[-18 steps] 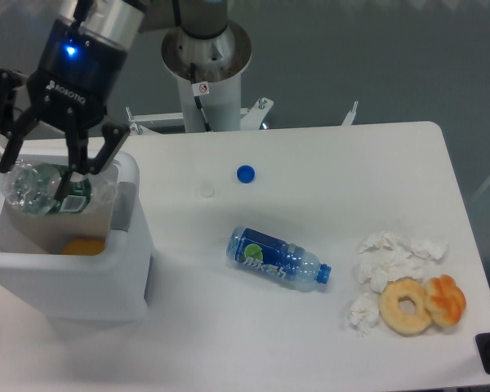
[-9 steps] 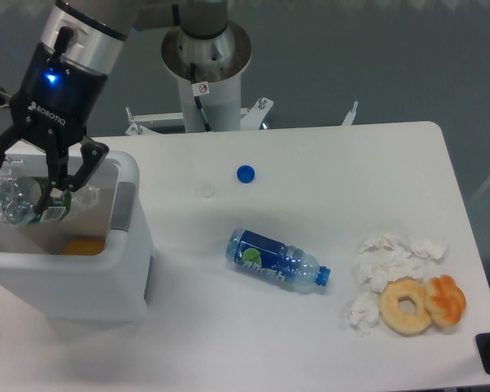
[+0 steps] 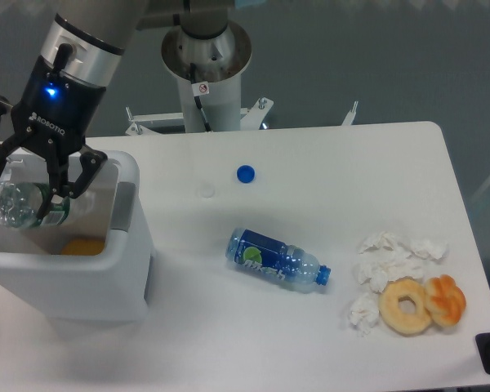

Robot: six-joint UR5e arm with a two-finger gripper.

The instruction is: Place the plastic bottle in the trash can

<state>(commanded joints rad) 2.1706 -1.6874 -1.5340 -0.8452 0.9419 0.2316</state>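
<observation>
The plastic bottle [image 3: 20, 204], clear and wrinkled with a dark green label band, lies sideways between my fingertips. My gripper [image 3: 41, 200] is shut on it and holds it over the open top of the trash can [image 3: 73, 282], near its back left part. The trash can is a white boxy bin at the table's left side. An orange object [image 3: 82, 245] lies inside it. The bottle's lower part sits at about rim height.
A clear bottle with blue label and blue cap [image 3: 276, 260] lies mid-table. A loose blue cap [image 3: 245, 173] and a small white cap [image 3: 206, 190] lie behind it. Crumpled tissues [image 3: 392, 260], a doughnut [image 3: 406, 306] and another pastry [image 3: 446, 299] are at the right. The arm's base [image 3: 206, 61] stands behind the table.
My gripper has moved left and slightly down with the plastic bottle in it, from the bin's middle to its left. Nothing else has moved.
</observation>
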